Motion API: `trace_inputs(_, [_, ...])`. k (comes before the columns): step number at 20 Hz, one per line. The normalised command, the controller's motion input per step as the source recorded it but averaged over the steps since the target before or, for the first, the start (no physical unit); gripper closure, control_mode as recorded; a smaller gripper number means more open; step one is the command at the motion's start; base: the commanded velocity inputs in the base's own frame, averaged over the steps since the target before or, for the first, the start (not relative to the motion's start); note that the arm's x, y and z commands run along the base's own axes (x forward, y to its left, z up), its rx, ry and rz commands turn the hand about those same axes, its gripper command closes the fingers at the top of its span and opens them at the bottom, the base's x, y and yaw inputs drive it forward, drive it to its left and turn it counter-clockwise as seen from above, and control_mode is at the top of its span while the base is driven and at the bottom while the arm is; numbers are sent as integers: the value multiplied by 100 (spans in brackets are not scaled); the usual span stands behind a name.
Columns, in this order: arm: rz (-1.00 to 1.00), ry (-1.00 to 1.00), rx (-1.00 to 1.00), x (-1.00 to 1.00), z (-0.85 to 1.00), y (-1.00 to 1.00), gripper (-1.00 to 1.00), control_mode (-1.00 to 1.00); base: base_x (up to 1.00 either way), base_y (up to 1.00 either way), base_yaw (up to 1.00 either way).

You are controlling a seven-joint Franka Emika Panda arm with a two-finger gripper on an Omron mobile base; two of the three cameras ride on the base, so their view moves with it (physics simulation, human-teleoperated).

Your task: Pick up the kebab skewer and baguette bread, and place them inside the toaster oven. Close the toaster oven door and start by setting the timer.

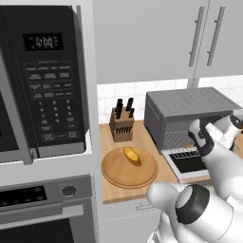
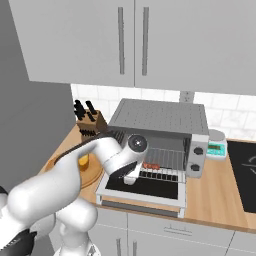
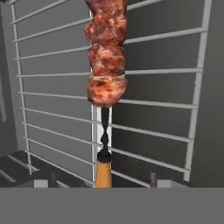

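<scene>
Wooden bench [image 1: 110,137] runs beneath white wall cupboards in the left base view, with a black microwave [image 1: 42,76] at the left and a knife block [image 1: 121,124] by the tiled wall. On a round wooden board [image 1: 114,176] lies the baguette bread [image 1: 132,156], well apart from the toaster oven [image 1: 182,114], so that half of the task is, by my reading, not yet begun.

From the right base view, the toaster oven door [image 2: 145,187] lies dropped flat toward the robot, and the arm reaches over it to the mouth of the oven. A reddish shape on the wire rack [image 2: 167,159] looks to be the kebab skewer [image 2: 151,166] (too small there to be sure of its ends). The knobs [image 2: 197,159] stand at the oven's right.

Looking along the hand view, the skewer's meat and orange handle lie on the rack's wires, and the gripper [image 3: 99,181] has its jaws set wide to either side of the handle, not touching it. I judge the skewer delivered; the bread, the door and the timer remain.
</scene>
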Motion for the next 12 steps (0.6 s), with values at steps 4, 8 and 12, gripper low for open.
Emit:
trace_inputs(4, [-11, 29, 7, -60, 0, 0, -100, -100, 0, 0, 0])
trace_inputs(8, [-5, 6, 9, -42, 39, 5, -100, -100, 0, 0, 0])
trace_inputs(12, [6, 2, 4, -67, 43, 67, -100, -100, 0, 0, 0])
